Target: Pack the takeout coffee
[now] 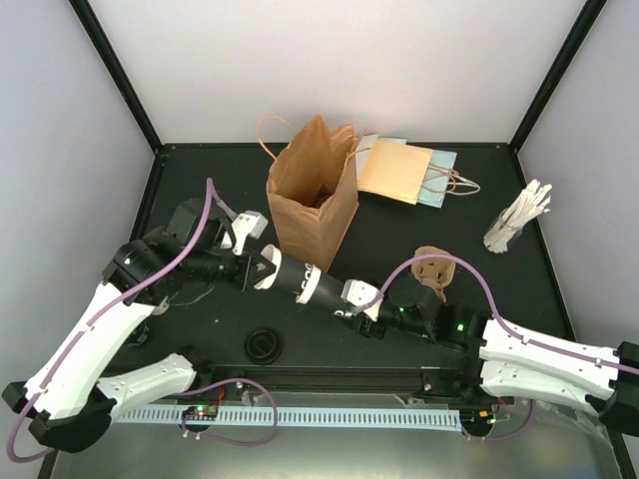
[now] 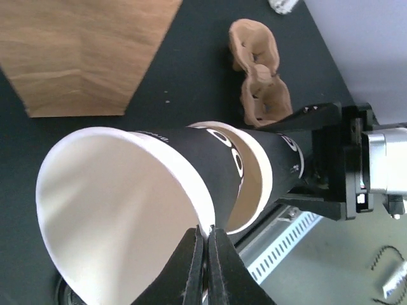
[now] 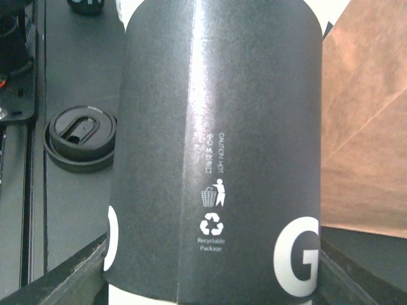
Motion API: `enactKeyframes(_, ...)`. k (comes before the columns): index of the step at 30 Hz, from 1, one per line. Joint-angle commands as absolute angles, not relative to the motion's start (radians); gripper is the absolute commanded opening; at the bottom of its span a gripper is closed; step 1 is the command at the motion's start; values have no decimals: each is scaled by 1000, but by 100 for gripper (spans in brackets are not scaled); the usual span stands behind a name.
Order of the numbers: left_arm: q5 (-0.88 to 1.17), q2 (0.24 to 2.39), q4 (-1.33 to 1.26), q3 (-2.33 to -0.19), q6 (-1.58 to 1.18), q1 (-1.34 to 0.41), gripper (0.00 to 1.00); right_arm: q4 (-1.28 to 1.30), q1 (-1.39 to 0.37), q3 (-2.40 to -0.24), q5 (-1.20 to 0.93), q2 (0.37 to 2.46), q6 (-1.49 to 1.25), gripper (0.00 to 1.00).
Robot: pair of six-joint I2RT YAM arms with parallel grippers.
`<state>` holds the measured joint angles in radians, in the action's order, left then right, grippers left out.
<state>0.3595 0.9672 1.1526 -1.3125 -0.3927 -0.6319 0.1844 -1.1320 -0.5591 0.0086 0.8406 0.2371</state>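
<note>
Two takeout coffee cups, cream-white with black sleeves, lie end to end in the air between my arms. The near cup has its bottom pushed into the mouth of the far cup. My left gripper is shut on the near cup's rim. In the right wrist view the far cup's sleeve fills the frame, and my right gripper is closed round it, one finger on each side. From above, the joined cups hang just in front of the bag, with the left gripper and right gripper at either end.
An open brown paper bag stands behind the cups, with flat bags lying beyond it. The pulp cup carrier lies to the right. A black lid rests near the front edge. A glass of white sticks stands far right.
</note>
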Motion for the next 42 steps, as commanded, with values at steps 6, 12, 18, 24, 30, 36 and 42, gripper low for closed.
enactKeyframes(6,227,953,1216,-1359,-364,-597,2,219,-1137,-549,12,828,237,65)
enactKeyframes(12,-33,979,1387,-1453,-339,-569,2,222,-1137,-546,14,830,238,65)
enactKeyframes(18,-223,992,1461,-1447,-342,-529,2,214,-1137,-546,14,830,236,65)
enactKeyframes(24,-252,1044,1372,-1303,-355,-508,2,208,-1137,-546,9,820,224,64)
enactKeyframes(30,-396,1170,1268,-1244,-365,-426,1,186,-1136,-536,-5,788,198,64)
enactKeyframes(36,-414,1342,1195,-1260,-343,-246,2,183,-1136,-524,-5,740,183,64)
enactKeyframes(42,-420,1511,1180,-1328,-372,-96,1,170,-1137,-513,-33,699,170,64)
